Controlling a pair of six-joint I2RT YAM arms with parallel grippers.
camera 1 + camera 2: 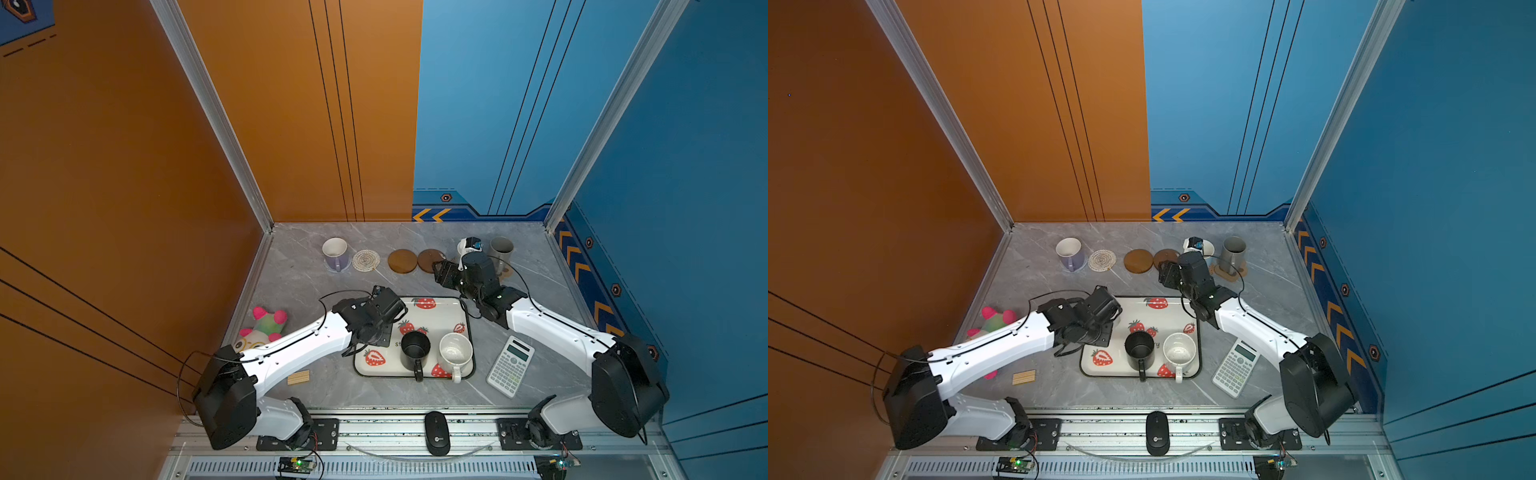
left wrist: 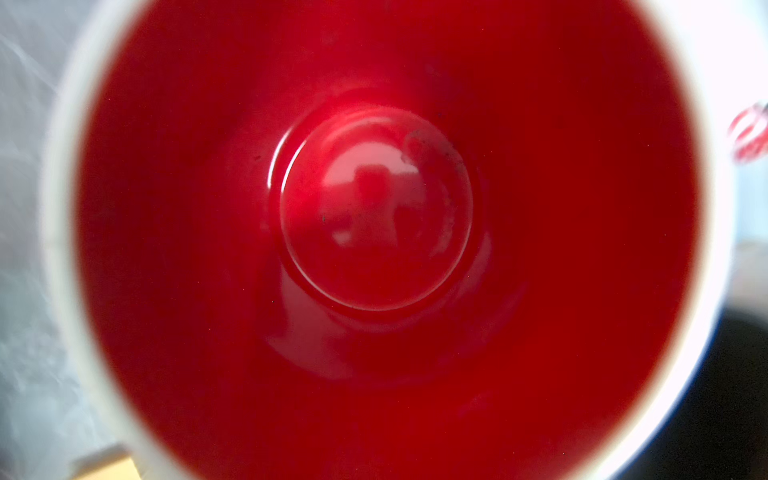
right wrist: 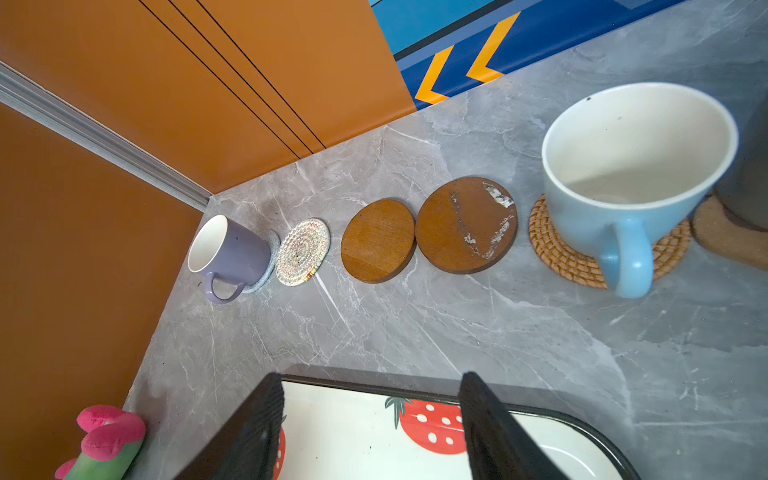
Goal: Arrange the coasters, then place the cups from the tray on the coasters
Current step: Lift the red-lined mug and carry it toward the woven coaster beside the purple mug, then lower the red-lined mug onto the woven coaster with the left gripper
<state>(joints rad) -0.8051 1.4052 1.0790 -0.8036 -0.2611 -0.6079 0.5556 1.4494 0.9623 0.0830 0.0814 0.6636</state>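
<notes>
Covering the white red-lined cup (image 2: 382,208) at tray (image 1: 440,316) left edge: left gripper (image 1: 374,332), grip unreadable.
Right gripper (image 3: 370,378) jaws apart, empty, above tray's far rim.

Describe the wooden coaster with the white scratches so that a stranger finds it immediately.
On the grey table, coasters form a row near the back wall. Two brown wooden discs lie midway. Take the one nearer the light blue cup: only it has whitish scratches.

Right hand (image 3: 372,380) hangs with jaws apart; left hand (image 1: 375,331) points down at a slant, fingers hidden.
</notes>
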